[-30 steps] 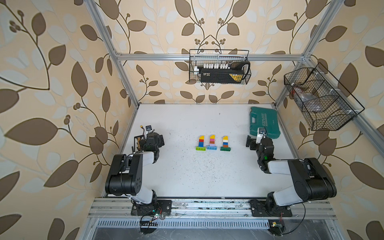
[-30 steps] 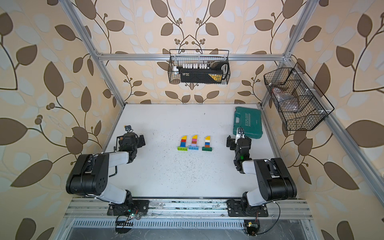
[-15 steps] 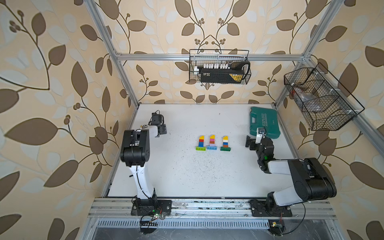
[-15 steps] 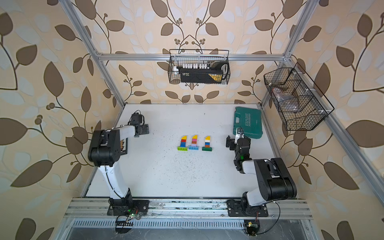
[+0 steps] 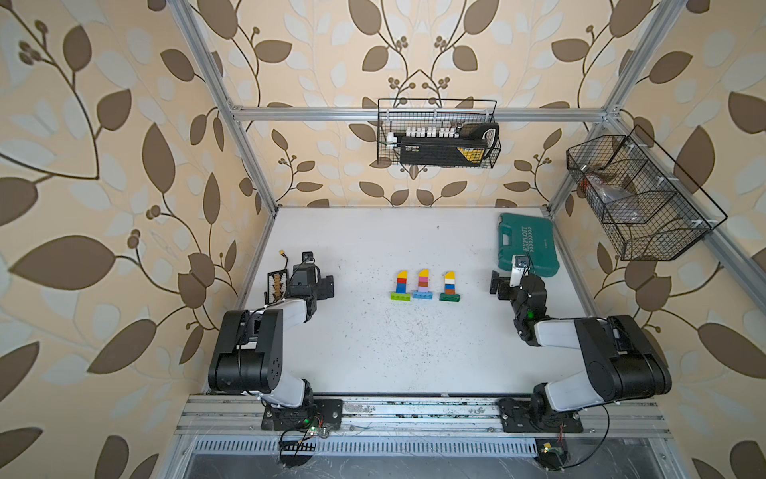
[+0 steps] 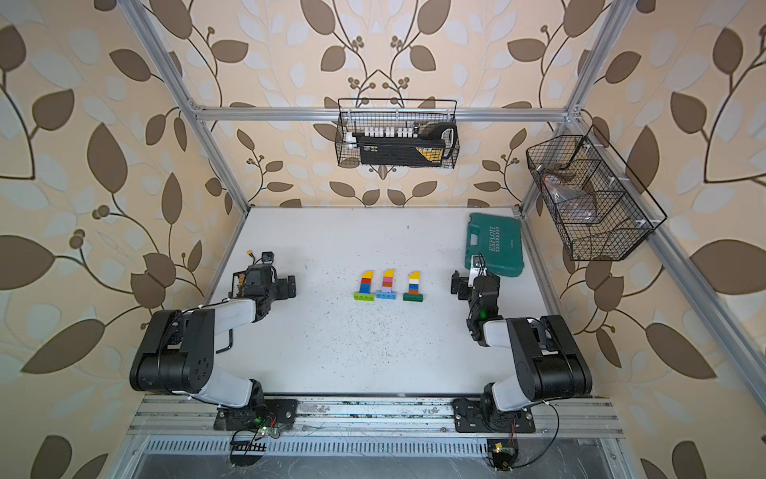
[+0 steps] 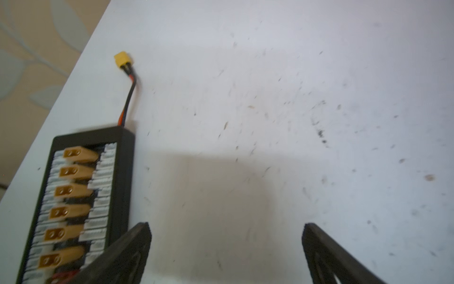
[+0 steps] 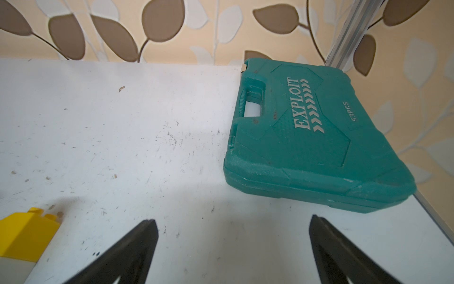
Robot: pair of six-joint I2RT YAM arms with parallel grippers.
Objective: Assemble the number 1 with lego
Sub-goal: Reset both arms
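White scuffed table [image 5: 373,352], leaf-patterned walls [image 5: 103,166] around it. At its left edge my left arm [image 5: 257,344] is folded, elbow back by the rail [image 5: 414,410], forearm low and reaching forward. My left gripper [image 5: 327,286] hangs spread wide and empty, just beside the black connector board [image 5: 277,286]. Mid-table lies the lego [image 5: 423,284]: three flat, yellow-tipped figures in a row, untouched. My right arm [image 5: 601,348] folds likewise, and my right gripper [image 5: 497,286] gapes empty near the teal tool case [image 5: 526,244].

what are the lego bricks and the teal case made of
Lego bricks: likely hard plastic, smooth solid colours, moulded studs visible. Teal case: probably moulded plastic, matt grainy surface, raised lettering, scuffed pale at the edges.
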